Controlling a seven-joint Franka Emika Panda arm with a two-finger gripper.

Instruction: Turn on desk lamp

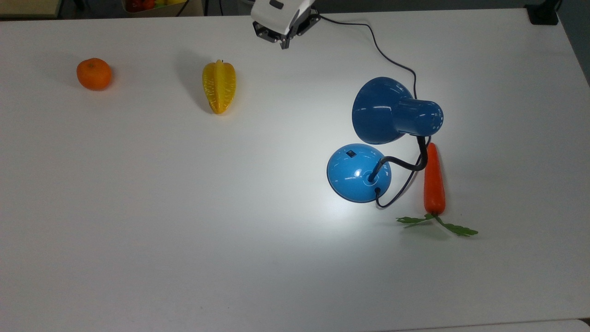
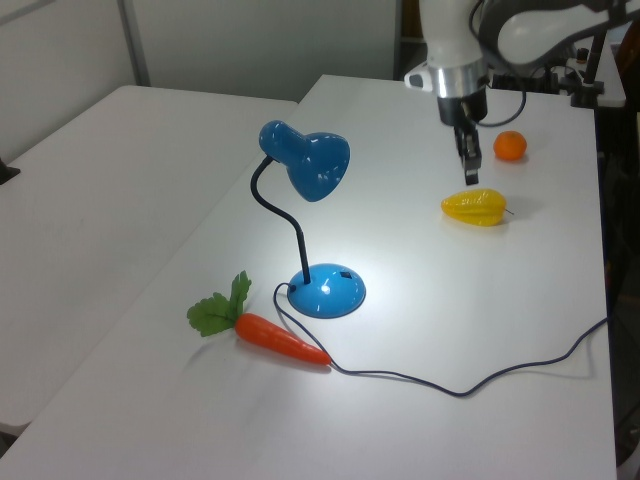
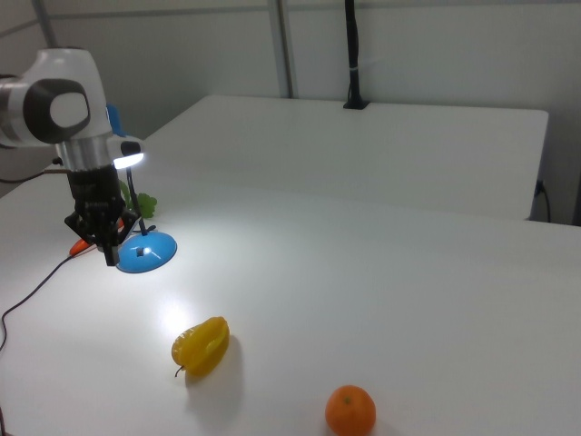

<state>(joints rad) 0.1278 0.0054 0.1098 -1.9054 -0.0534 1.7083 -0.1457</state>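
The gripper (image 2: 471, 176) hangs above the table (image 1: 138, 207) with its jaws closed and empty, well clear of the desk lamp (image 1: 364, 161). The lamp stands lit beside the carrot (image 1: 434, 180). The task appears complete. Risk: any sweep across the black cord (image 2: 470, 385) could snag it and drag or topple the lamp.

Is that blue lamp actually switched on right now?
On. The lamp casts a bright pool of light on the table around its base.
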